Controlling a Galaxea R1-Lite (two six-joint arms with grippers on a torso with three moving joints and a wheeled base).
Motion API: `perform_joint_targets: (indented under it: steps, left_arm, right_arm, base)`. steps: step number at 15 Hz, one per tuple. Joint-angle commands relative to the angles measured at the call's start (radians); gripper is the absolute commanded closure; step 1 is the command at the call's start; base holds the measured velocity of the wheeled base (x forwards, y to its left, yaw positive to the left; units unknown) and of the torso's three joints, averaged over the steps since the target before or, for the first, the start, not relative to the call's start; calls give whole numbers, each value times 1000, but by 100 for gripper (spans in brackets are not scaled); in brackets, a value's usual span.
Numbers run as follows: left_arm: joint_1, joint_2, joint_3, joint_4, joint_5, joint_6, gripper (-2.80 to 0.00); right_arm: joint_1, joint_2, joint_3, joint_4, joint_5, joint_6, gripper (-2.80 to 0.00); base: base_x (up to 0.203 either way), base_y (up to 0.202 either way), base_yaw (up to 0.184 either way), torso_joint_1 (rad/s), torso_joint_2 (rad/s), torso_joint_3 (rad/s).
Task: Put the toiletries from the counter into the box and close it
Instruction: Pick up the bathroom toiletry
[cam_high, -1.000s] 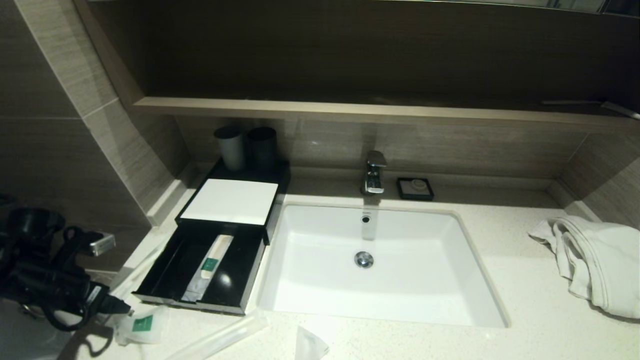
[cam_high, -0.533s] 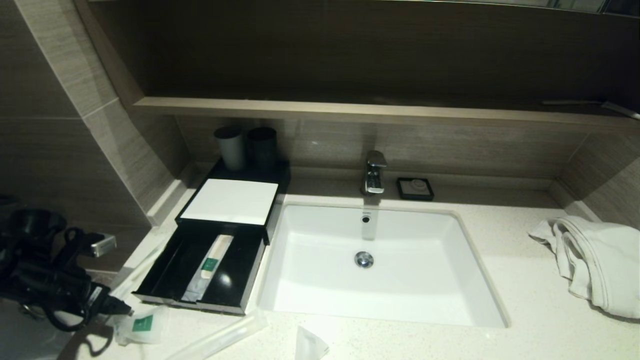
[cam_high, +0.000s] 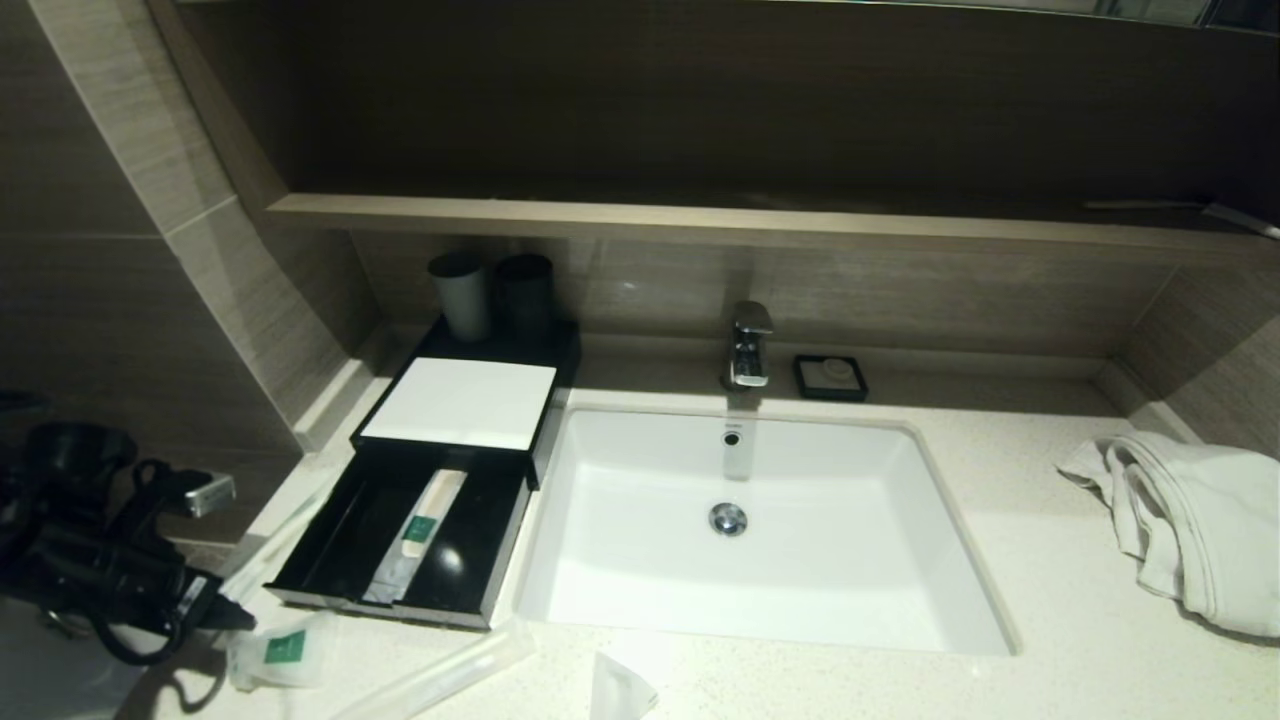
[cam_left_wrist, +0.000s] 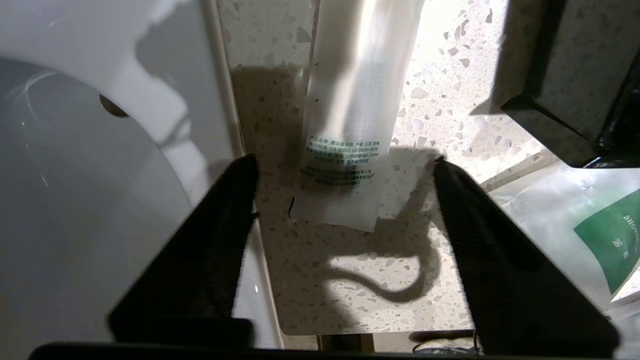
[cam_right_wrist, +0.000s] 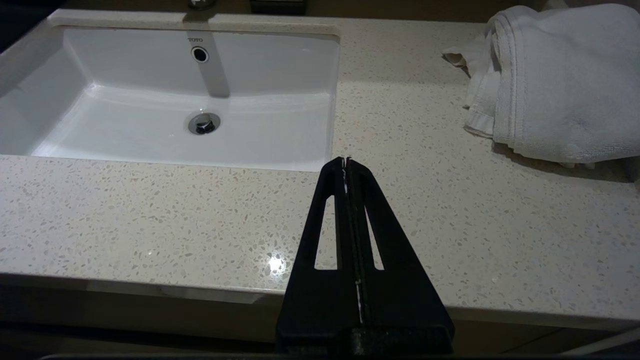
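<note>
The black box (cam_high: 458, 402) with a white top has its drawer (cam_high: 330, 560) pulled open; one long packet with a green mark (cam_high: 420, 525) lies in it. On the counter (cam_high: 1050, 640) in front lie a green-marked pouch (cam_high: 284, 648), a long packet (cam_high: 440, 676) and a white packet (cam_high: 615, 690). My left arm (cam_high: 100, 570) is at the counter's left end. My left gripper (cam_left_wrist: 344, 161) is open above the end of a long thin packet (cam_left_wrist: 350, 100), touching nothing. The pouch (cam_left_wrist: 600, 235) lies beside it. My right gripper (cam_right_wrist: 346, 160) is shut and empty over the counter's front edge.
The white sink (cam_high: 900, 440) is in the middle, with a tap (cam_high: 748, 345) and a black soap dish (cam_high: 830, 377) behind it. Two dark cups (cam_high: 490, 290) stand behind the box. A white towel (cam_high: 1190, 520) lies at the right. The counter's left edge (cam_left_wrist: 235, 125) drops off beside my left gripper.
My left arm has shifted slightly at the counter's left end. Nothing else has moved.
</note>
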Motion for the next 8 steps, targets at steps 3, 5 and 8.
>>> perform_joint_targets:
  steps: [3,5,8]
  left_arm:
    - [1,7,-1,-2,0,2,0]
    - [2,7,-1,-2,0,2,0]
    - [1,1,1,0,-1,2,0]
  right_arm:
    - [0,0,0,0,0,0,0]
    - [0,0,0,0,0,0,0]
    - [0,0,0,0,0,0,0]
  base:
    - [0,0,0,0,0,0]
    - [0,0,0,0,0,0]
    - [0,0,0,0,0,0]
